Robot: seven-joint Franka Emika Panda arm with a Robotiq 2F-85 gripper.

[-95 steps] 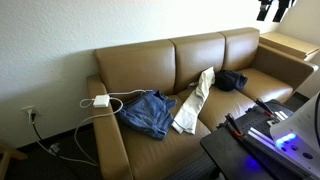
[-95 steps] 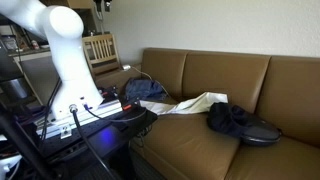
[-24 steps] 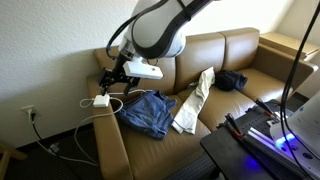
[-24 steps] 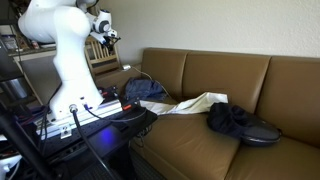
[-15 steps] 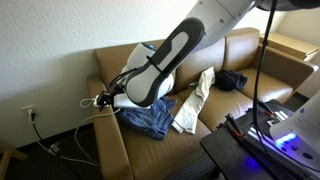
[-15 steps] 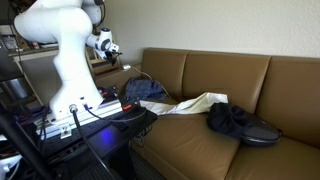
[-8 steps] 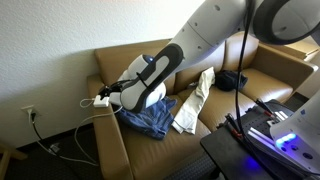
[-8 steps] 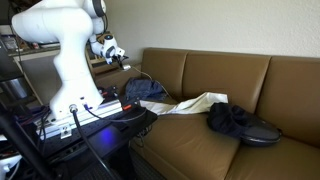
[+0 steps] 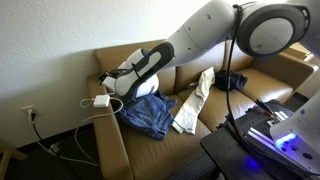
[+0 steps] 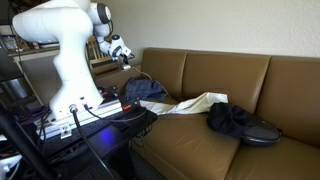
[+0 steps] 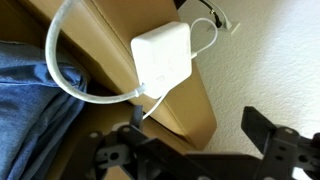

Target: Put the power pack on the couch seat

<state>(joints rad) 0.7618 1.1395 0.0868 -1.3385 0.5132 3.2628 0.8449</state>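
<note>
The power pack [image 11: 163,55] is a flat white brick lying on top of the couch's padded arm, also seen in an exterior view [image 9: 101,100]. Its white cord [image 11: 62,72] loops off toward the jeans. My gripper [image 11: 195,140] is open and empty, hovering just above and beside the pack without touching it; it shows in both exterior views [image 9: 108,84] [image 10: 122,49]. The tan leather couch seat [image 9: 262,82] [image 10: 190,135] lies beyond the jeans.
Blue jeans [image 9: 148,113] [image 11: 25,95], a cream shirt [image 9: 194,100] and a dark garment [image 9: 231,80] lie on the cushions. A wall outlet [image 9: 30,113] with cords is left of the couch. A black table [image 9: 260,135] stands in front.
My arm swung from off the couch down to the couch's arm. In the last half second the gripper shifted down and back. The power pack has not moved.
</note>
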